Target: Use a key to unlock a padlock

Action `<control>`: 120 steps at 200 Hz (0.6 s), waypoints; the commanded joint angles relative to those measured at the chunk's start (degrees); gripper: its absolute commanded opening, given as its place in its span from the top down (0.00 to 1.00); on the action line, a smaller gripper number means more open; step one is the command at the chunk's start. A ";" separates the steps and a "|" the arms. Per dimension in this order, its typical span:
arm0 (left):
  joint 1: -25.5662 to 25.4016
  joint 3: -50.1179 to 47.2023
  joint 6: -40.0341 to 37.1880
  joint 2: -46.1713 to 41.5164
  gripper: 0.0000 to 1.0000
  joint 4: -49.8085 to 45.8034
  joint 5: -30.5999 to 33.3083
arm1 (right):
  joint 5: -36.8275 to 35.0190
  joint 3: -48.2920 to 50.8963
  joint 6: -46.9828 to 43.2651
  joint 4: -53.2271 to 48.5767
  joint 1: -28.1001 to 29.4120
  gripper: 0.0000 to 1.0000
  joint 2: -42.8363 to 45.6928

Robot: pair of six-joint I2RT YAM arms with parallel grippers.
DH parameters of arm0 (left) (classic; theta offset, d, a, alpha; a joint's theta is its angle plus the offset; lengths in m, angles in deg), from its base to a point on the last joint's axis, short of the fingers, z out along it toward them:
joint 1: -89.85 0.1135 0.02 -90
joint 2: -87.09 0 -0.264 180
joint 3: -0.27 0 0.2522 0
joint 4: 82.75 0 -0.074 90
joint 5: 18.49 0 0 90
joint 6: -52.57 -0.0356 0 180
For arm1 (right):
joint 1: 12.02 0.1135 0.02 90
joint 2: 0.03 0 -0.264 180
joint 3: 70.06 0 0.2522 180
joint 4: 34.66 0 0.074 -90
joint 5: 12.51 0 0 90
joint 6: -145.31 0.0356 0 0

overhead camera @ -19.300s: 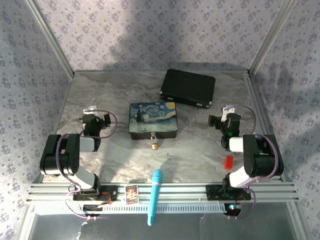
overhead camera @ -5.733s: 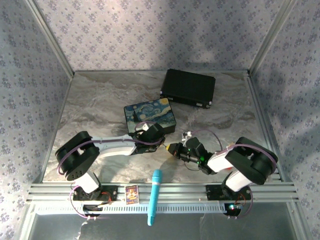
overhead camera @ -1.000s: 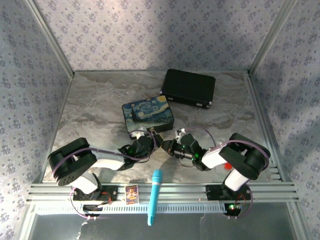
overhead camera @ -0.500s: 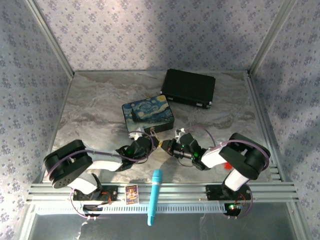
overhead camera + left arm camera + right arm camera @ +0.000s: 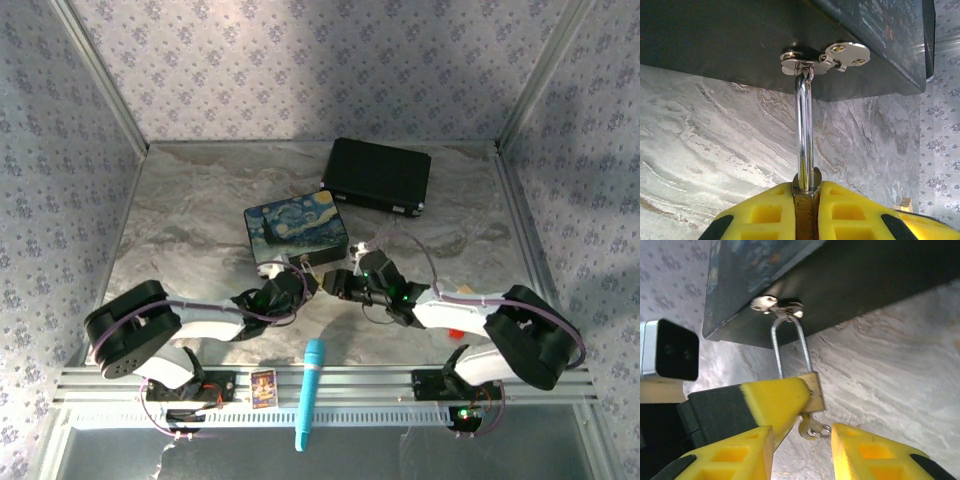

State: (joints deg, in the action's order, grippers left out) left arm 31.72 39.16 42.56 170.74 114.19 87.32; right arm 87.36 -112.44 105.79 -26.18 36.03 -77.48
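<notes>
Just in front of painted box: left gripper (image 5: 806,202) pinches padlock (image 5: 815,386), right gripper (image 5: 801,434) spread around key (image 5: 809,428). Key likely slick, light; grip its head.

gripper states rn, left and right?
Left gripper: closed on the padlock.
Right gripper: open, fingers on either side of the key under the padlock, not gripping it.

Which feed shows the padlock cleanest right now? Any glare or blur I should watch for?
Left wrist: the padlock shackle is sharp but carries a bright glare streak, and the left gripper hides most of the body. Right wrist: even light, brass body slightly blurred and partly hidden by the left gripper. Top external: lock too small to resolve, broad shadows across the back wall.
</notes>
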 commanded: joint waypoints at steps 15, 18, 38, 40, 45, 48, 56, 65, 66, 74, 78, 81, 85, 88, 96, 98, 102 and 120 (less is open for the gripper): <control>0.82 6.47 3.87 -1.64 0.99 -12.70 -4.16 | -12.48 -3.81 -25.71 -18.99 4.74 0.64 3.65; 0.82 6.96 4.02 -1.86 0.99 -13.97 -4.47 | -12.38 -3.35 -26.88 -18.46 4.46 0.64 3.83; 0.98 9.33 5.65 -2.64 0.99 -20.73 -5.40 | -9.70 -1.24 -32.69 -15.92 2.84 0.62 4.50; 0.99 9.50 6.00 -2.63 0.99 -21.22 -5.50 | -9.45 -1.32 -33.11 -16.02 2.77 0.62 4.50; 1.13 9.87 6.44 -2.71 0.99 -22.13 -5.71 | -8.97 -1.51 -34.07 -16.30 2.67 0.63 4.42; 1.17 9.93 6.61 -2.71 0.99 -22.23 -5.98 | -8.72 -1.59 -34.57 -16.39 2.75 0.63 4.44; 1.39 9.95 7.01 -2.73 0.99 -22.14 -6.40 | -8.12 -1.62 -35.44 -16.34 2.87 0.62 4.36; 1.65 9.75 7.55 -2.54 0.99 -21.67 -7.01 | -6.92 -1.57 -36.22 -15.86 2.85 0.62 4.14; 1.67 9.76 7.64 -2.49 0.99 -21.61 -7.06 | -6.77 -1.55 -36.32 -15.84 2.93 0.61 4.14; 1.92 9.60 7.85 -2.20 0.99 -20.81 -7.71 | -6.04 -1.76 -36.84 -15.61 3.01 0.61 3.69; 2.01 9.47 8.05 -2.05 0.99 -20.69 -8.03 | -5.43 -1.79 -36.96 -15.35 3.01 0.61 3.51; 2.05 9.54 8.43 -1.96 1.00 -20.68 -8.26 | -4.91 -1.79 -37.02 -14.98 3.01 0.61 3.35; 2.14 9.54 8.59 -1.80 0.99 -20.60 -8.46 | -4.39 -1.74 -37.03 -14.45 3.06 0.61 3.21; 2.15 9.51 8.61 -1.71 0.99 -20.39 -8.73 | -4.21 -1.72 -37.00 -14.14 3.14 0.61 3.12; 2.14 9.72 8.52 -1.50 0.99 -20.37 -8.95 | -4.05 -1.85 -37.03 -13.29 3.39 0.61 2.76; 2.14 9.80 8.54 -1.53 1.00 -20.49 -9.02 | -4.24 -1.94 -37.03 -13.21 3.44 0.60 2.64; 2.14 9.97 8.56 -1.48 1.00 -20.73 -9.12 | -4.65 -2.09 -37.08 -13.25 3.58 0.60 2.46; 2.14 10.71 8.60 -1.56 0.99 -22.41 -9.16 | -5.34 -2.95 -38.07 -13.38 3.92 0.61 1.17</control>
State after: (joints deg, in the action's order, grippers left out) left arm 33.75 48.14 49.62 169.52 96.27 80.20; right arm 81.57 -114.24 70.86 -39.93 39.33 -74.57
